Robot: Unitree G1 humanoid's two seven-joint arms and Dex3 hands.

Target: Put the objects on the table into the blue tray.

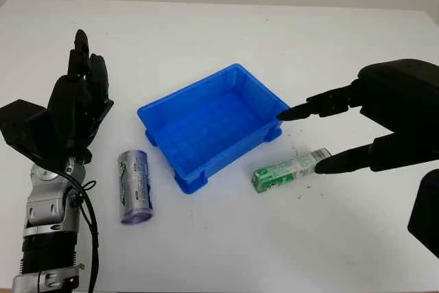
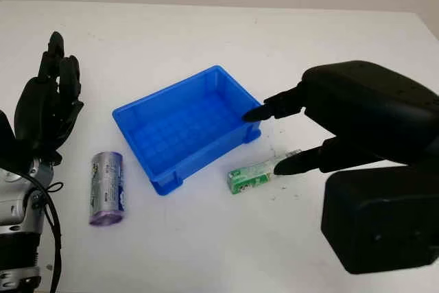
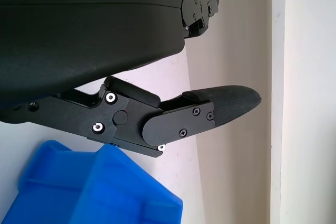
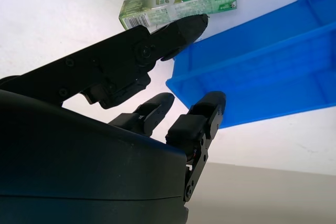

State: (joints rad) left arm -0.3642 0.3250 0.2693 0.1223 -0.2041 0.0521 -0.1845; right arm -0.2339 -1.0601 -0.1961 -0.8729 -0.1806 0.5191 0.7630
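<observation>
Two objects lie on the worktop [image 1: 226, 252]: a green box [image 1: 288, 171] under the open right hand [image 1: 310, 138], and a can [image 1: 134, 186] near the open left hand [image 1: 81, 97], flanking the blue tray [image 1: 209, 125].

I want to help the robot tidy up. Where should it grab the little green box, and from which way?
Probably across its long sides, near the middle. The green box lies flat on the table, long and narrow, just beside the blue tray. The right hand, open and hovering by its far end, could come down from above with fingers straddling the narrow width. The left hand is raised, away.
</observation>
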